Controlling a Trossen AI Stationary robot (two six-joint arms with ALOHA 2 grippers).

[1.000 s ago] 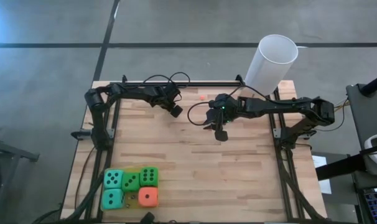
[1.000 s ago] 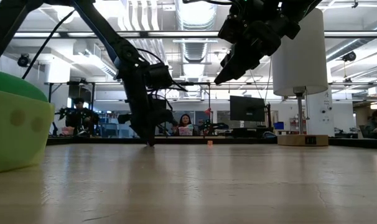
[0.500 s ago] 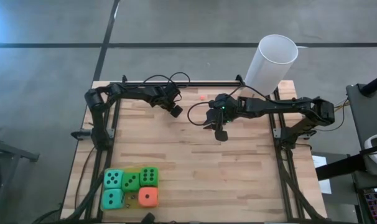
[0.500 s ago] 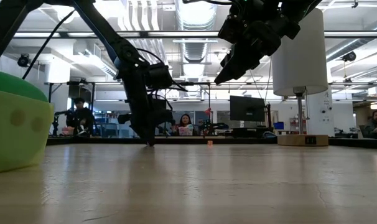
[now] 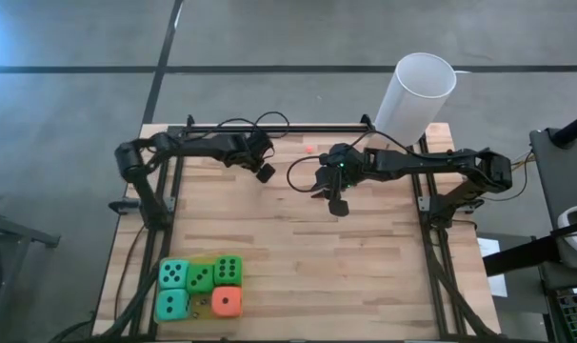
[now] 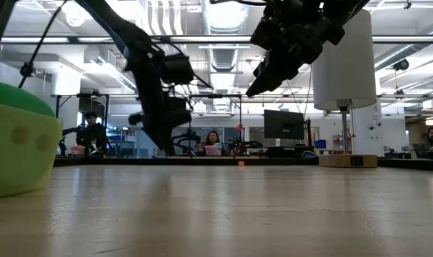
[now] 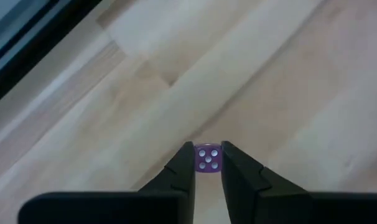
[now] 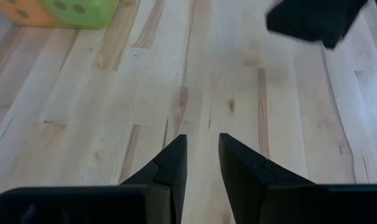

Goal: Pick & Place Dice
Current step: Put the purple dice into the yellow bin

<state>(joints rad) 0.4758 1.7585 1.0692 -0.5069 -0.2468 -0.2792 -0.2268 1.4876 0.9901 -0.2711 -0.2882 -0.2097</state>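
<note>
Purple small die (image 7: 208,158) pinched between left gripper (image 7: 207,168) fingertips, above wooden table (image 5: 365,257) far side. Right gripper (image 5: 337,203) mid-table, raised, fingers narrowly parted, seemingly empty. Five soft dice (image 5: 201,286) clustered at near-left corner. White cylinder (image 5: 414,95) far right.

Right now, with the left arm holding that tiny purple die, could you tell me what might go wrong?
The purple die is pinched only at the very tips of the left gripper, so it might slip out. The right gripper, empty, hangs close beside the left one; their paths could cross.
</note>
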